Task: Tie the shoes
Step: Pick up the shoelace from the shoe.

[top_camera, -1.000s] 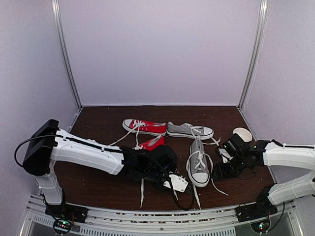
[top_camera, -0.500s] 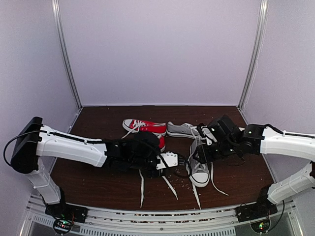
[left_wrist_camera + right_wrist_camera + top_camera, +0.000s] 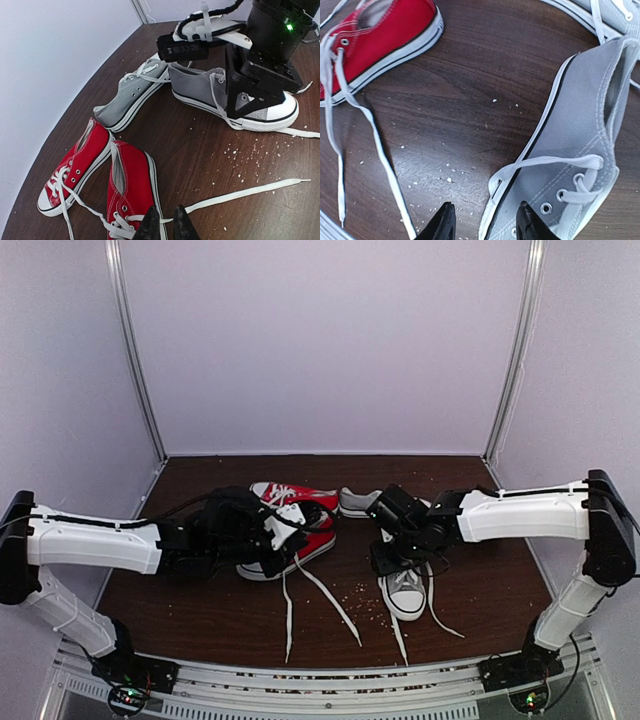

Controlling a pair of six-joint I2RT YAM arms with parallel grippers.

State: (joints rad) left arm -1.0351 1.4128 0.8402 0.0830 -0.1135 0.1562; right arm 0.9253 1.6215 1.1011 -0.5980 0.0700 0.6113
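The near grey shoe (image 3: 405, 592) sits on the right part of the brown desk (image 3: 190, 590), with its white toe toward the front edge and its laces loose. The far grey shoe (image 3: 352, 503) lies just behind it, turned sideways, and the right arm hides part of it. The right hand (image 3: 485, 225) is low over the near grey shoe. Its two fingers are spread apart, and the side edge of that shoe is in the gap between them. To the left lies the near red shoe (image 3: 310, 543), with the far red shoe (image 3: 300, 498) just behind it. The left hand (image 3: 167, 227) is right over the laces of the near red shoe. Its two fingers are almost together, and a white lace (image 3: 240, 192) from that shoe runs past the tips and out across the desk. I cannot tell if the fingers are pinching it. Small white bits (image 3: 447, 178) lie on the desk between the red and grey shoes
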